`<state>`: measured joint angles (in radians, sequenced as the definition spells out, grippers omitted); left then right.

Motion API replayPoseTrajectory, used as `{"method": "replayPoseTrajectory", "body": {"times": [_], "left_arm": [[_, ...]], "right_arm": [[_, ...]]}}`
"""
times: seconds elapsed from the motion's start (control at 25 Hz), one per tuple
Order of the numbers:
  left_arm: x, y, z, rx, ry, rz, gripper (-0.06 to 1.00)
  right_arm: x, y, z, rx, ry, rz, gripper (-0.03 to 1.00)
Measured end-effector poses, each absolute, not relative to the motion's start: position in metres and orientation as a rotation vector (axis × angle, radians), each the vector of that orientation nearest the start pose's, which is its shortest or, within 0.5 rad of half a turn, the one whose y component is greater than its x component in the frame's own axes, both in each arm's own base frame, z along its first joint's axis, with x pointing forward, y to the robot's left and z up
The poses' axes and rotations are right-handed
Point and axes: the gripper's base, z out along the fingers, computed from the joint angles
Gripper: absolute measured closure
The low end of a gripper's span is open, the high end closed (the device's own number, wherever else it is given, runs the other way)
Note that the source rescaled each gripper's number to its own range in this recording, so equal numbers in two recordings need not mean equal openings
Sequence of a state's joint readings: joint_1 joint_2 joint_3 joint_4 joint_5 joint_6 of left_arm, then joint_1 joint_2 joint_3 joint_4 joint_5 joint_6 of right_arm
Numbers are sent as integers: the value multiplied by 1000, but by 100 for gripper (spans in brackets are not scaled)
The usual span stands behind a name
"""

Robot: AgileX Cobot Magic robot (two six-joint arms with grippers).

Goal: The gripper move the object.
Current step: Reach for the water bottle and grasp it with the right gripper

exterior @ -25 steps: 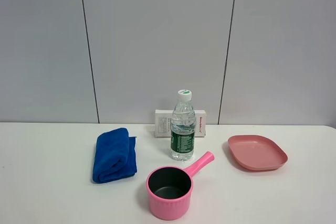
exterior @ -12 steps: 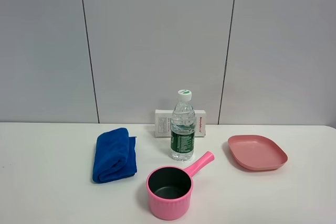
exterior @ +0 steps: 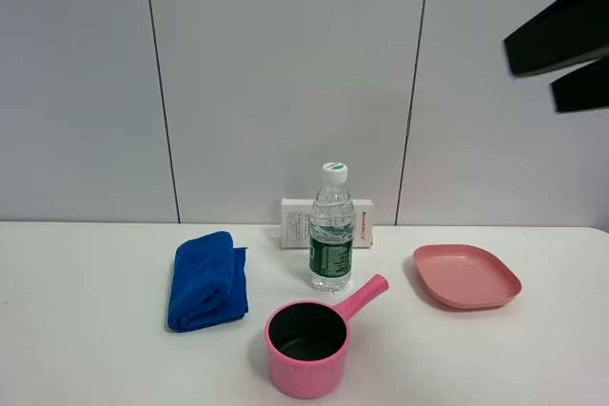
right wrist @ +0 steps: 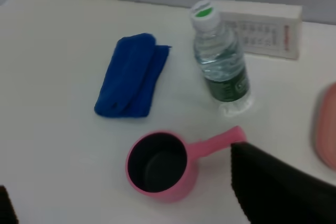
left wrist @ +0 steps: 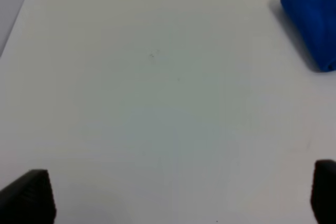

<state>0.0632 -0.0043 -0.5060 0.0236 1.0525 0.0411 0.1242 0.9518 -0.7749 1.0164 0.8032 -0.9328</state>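
The clear water bottle with a white cap and dark green label stands upright on the white table, just behind the pink pot. It also shows in the right wrist view. My right gripper hangs high at the upper right, far above the table, nothing between its fingers. In the right wrist view the right gripper is open, its black fingers wide apart, well above the bottle. My left gripper is open and empty over bare table; it is out of the high view.
A folded blue towel lies left of the bottle and shows in the left wrist view. A white box leans against the wall behind the bottle. A pink plate lies at the right. The pot's handle points back and to the right, past the bottle.
My right gripper has come into the high view at the upper right; it was out of view before. The things on the table have not moved.
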Motion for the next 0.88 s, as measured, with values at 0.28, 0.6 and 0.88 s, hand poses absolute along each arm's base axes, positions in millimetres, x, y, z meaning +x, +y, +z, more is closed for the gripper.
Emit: {"method": "replayPoseTrajectory", "body": {"times": [0.28, 0.6, 0.88], "left_arm": [[-6, 1, 280, -24, 2027, 94, -6], [-6, 1, 280, -24, 2027, 94, -6], [-6, 1, 280, -24, 2027, 94, -6]], "right_arm": [[213, 133, 285, -861, 2038, 516, 35], [219, 210, 237, -894, 2131, 547, 36], [254, 249, 235, -768, 2238, 618, 36]]}}
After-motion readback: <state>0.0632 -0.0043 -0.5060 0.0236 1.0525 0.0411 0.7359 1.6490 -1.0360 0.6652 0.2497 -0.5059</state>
